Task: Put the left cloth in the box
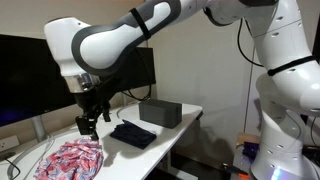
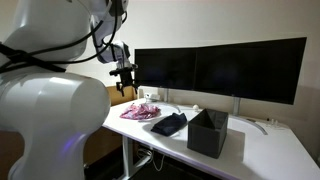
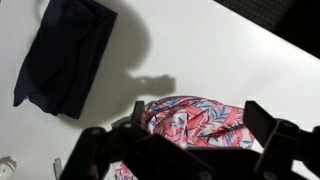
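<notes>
The left cloth (image 1: 70,160) is a crumpled pink, red and white patterned cloth lying near the table's end; it also shows in an exterior view (image 2: 140,111) and in the wrist view (image 3: 195,122). The box (image 1: 160,111) is small, dark grey-black and open-topped, standing further along the table (image 2: 207,133). My gripper (image 1: 90,127) hangs open high above the patterned cloth (image 2: 125,88). In the wrist view the gripper (image 3: 196,128) has its dark fingers (image 3: 268,125) spread on either side of the cloth, with nothing held.
A plain dark navy cloth (image 1: 133,134) (image 2: 169,124) lies between the patterned cloth and the box (image 3: 65,55). Two dark monitors (image 2: 215,72) stand along the white table's (image 1: 185,128) back. Cables and a power strip (image 1: 8,145) sit near the table's corner.
</notes>
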Tool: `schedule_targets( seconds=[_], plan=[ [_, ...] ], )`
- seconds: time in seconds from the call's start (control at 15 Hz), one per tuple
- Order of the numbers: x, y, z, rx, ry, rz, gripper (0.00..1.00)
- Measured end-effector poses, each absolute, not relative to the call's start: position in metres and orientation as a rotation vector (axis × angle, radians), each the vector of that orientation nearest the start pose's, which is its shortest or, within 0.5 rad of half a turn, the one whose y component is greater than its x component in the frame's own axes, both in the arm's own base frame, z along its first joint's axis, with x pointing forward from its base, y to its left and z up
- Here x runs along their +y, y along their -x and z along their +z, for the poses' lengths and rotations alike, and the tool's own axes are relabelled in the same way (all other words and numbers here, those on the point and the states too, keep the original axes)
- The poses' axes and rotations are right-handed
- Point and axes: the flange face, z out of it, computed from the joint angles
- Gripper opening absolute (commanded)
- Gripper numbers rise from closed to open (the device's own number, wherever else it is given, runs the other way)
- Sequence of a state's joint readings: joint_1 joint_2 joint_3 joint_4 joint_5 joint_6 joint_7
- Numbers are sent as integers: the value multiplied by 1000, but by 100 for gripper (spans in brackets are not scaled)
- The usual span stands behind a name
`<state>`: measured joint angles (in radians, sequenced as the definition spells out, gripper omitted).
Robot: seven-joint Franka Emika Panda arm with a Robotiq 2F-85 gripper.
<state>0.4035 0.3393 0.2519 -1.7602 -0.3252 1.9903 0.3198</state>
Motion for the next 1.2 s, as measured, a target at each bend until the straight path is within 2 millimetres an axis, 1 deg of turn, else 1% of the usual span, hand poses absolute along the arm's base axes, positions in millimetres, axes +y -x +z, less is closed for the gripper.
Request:
schedule_targets(
  seconds=[0.33,0.8,1.2],
  plan=[
    [366,-540,361,-734,3282,-29,100],
    [377,-561,352,-712,3281,-51,100],
    [378,-580,344,-683,3289,-74,100]
  ],
)
